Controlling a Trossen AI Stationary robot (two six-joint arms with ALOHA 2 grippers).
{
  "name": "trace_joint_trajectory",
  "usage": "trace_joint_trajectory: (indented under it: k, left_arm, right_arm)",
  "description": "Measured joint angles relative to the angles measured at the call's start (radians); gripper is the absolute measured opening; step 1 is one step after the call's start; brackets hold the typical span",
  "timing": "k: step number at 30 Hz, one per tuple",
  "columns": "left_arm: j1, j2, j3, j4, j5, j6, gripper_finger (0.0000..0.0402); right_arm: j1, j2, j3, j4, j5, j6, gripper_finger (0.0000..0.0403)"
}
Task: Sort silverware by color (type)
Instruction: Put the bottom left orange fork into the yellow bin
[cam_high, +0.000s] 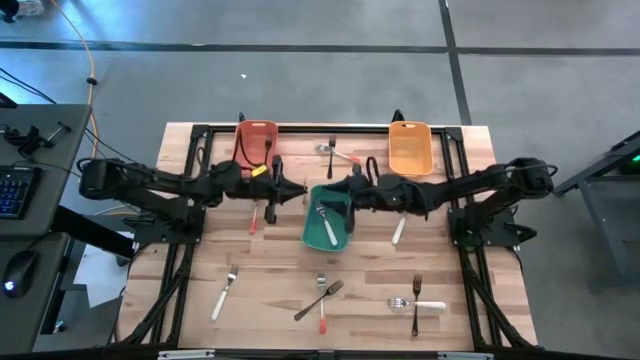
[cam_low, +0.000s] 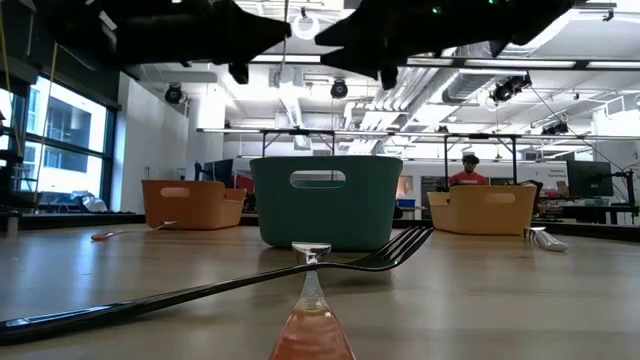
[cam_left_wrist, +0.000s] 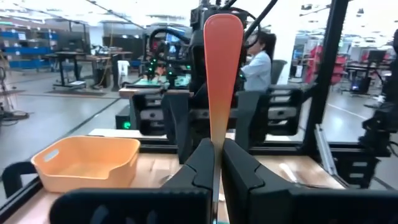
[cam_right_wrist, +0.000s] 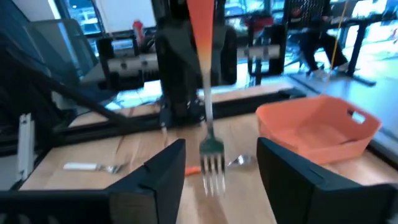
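**Entry 1.** Left gripper (cam_left_wrist: 217, 152): poised above the left-arm rim of the teal rectangular plastic bin (cam_high: 312, 236). Clamped narrow on the orange-red-handled metal fork (cam_right_wrist: 213, 167), low on its handle. Held upright, handle end up and tines down, clear of the table.

**Entry 2.** Right gripper (cam_right_wrist: 221, 152): poised above the right-arm rim of the teal bin, facing the left gripper. Spread wide to either side of the hanging tines, gripping nothing.

**Entry 3.** White-handled metal fork (cam_high: 327, 224): lay inside the teal bin.

**Entry 4.** Orange-red-handled utensil (cam_high: 254, 216): lay on the pale wooden table (cam_high: 270, 265), near the teal bin on its left-arm side. Head too small to tell.

**Entry 5.** White-handled utensil (cam_high: 399, 231): lay near the teal bin on its right-arm side.

**Entry 6.** Crossed dark-handled fork (cam_high: 312, 305): lay over an orange-red-handled piece (cam_high: 323, 322), on the low camera's side of the teal bin.

**Entry 7.** White-handled fork (cam_high: 223, 294): lay well apart from the teal bin, on the low camera's side, toward the left arm.

**Entry 8.** Second dark-handled fork (cam_high: 416, 322): lay across a white-handled spoon (cam_high: 430, 304), well apart from the teal bin, toward the right arm.

**Entry 9.** Pair of small utensils (cam_high: 335, 152): lay beyond the teal bin, between the salmon rectangular plastic bin (cam_high: 256, 135) and the orange rectangular plastic bin (cam_high: 410, 150).
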Motion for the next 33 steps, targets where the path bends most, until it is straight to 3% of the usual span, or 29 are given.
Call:
trace_joint_trajectory:
  k: [6, 11, 18, 22, 28, 33]
  left_arm:
    - [0.037, 0.073, 0.009, 0.146, 0.022, -0.002, 0.0001]
    - [0.044, 0.126, 0.060, 0.160, 0.024, 0.029, 0.0001]
    - [0.046, 0.180, 0.132, 0.206, 0.025, 0.053, 0.0001]
    - [0.057, 0.211, 0.165, 0.211, 0.025, 0.050, 0.0001]
    - [0.103, 0.268, 0.192, 0.282, 0.092, -0.012, 0.0004]
    - [0.149, 0.273, 0.180, 0.281, 0.096, -0.055, 0.0048]
  right_arm:
    - [-0.041, 0.000, 0.031, 0.007, -0.058, -0.031, 0.0183]
    - [-0.075, 0.000, 0.046, 0.013, -0.071, -0.056, 0.0183]
    - [-0.130, 0.000, 0.046, 0.012, -0.174, -0.075, 0.0177]
    - [-0.144, 0.000, 0.046, 0.012, -0.206, -0.130, 0.0134]
    - [-0.181, 0.000, 0.047, 0.001, -0.238, -0.165, 0.0014]
    - [-0.230, -0.009, 0.048, -0.049, -0.235, -0.147, 0.0009]
